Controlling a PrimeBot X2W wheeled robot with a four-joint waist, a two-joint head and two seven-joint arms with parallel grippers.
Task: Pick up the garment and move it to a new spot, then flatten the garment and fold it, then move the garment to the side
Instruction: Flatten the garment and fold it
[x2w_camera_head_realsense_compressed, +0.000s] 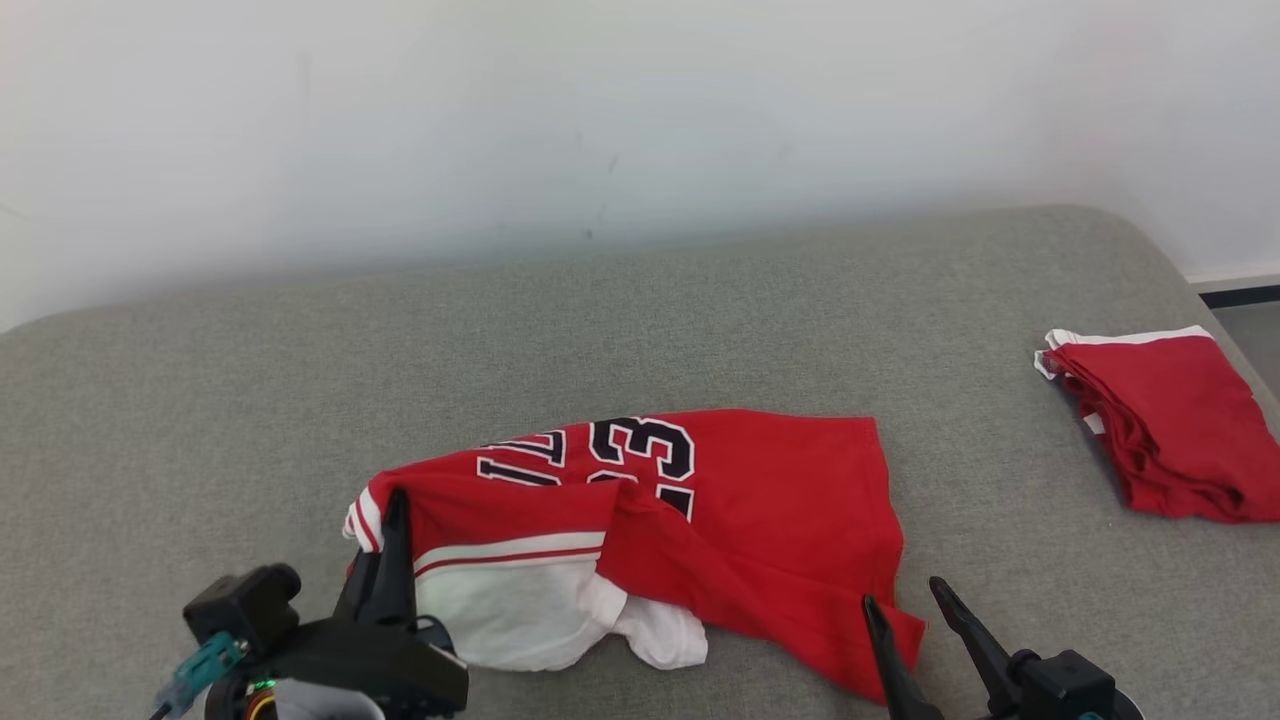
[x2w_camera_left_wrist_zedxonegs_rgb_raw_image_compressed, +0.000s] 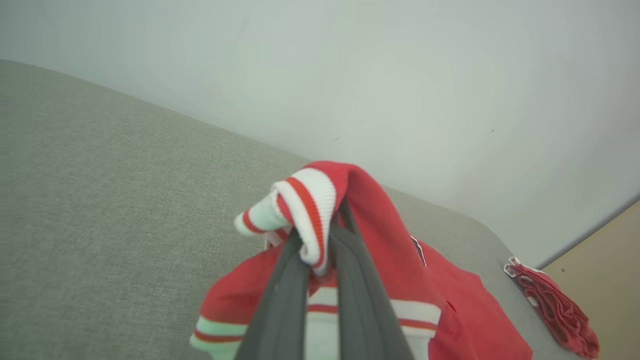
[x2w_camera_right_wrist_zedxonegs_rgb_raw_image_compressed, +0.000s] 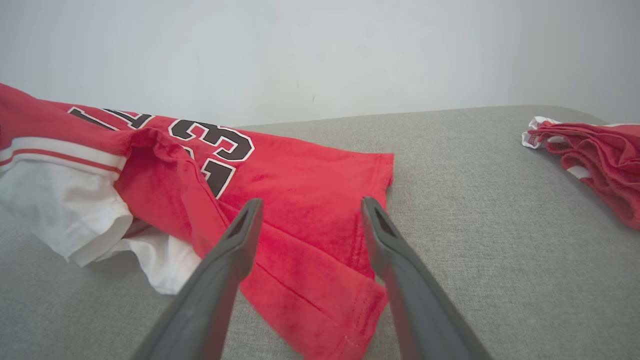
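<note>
**A:** Nearest first: what are the two arms doing?

**B:** The left gripper (x2w_camera_head_realsense_compressed: 395, 510) is clamped on the garment's striped edge (x2w_camera_left_wrist_zedxonegs_rgb_raw_image_compressed: 310, 200). The red-and-white ribbing is pinched between its fingers and raised a little off the grey padded surface (x2w_camera_head_realsense_compressed: 200, 400). The right gripper (x2w_camera_head_realsense_compressed: 902, 592) stands wide with nothing in it, poised just over the near right corner of the hem (x2w_camera_right_wrist_zedxonegs_rgb_raw_image_compressed: 345, 320).

**A:** And the garment itself?

**B:** The garment (x2w_camera_head_realsense_compressed: 760, 500) lies on the near middle of the surface and is far from flat. A red flap is doubled over a white panel (x2w_camera_head_realsense_compressed: 540, 610), and the black numerals (x2w_camera_head_realsense_compressed: 645, 450) are half lost in a crease.

**A:** So which step is this?

**B:** I'd say the pick-up, with one corner taken and the second not yet. It could equally be the start of spreading.

**A:** What does the next move call for?

**B:** The left gripper should lower the striped edge and let go, while the right gripper stays open and still.

**A:** Anything farther off?

**B:** A folded red cloth (x2w_camera_head_realsense_compressed: 1160, 420) sits well apart at the far right edge, and the pale wall (x2w_camera_head_realsense_compressed: 600, 120) is behind. The new spot should keep clear of that pile.
</note>
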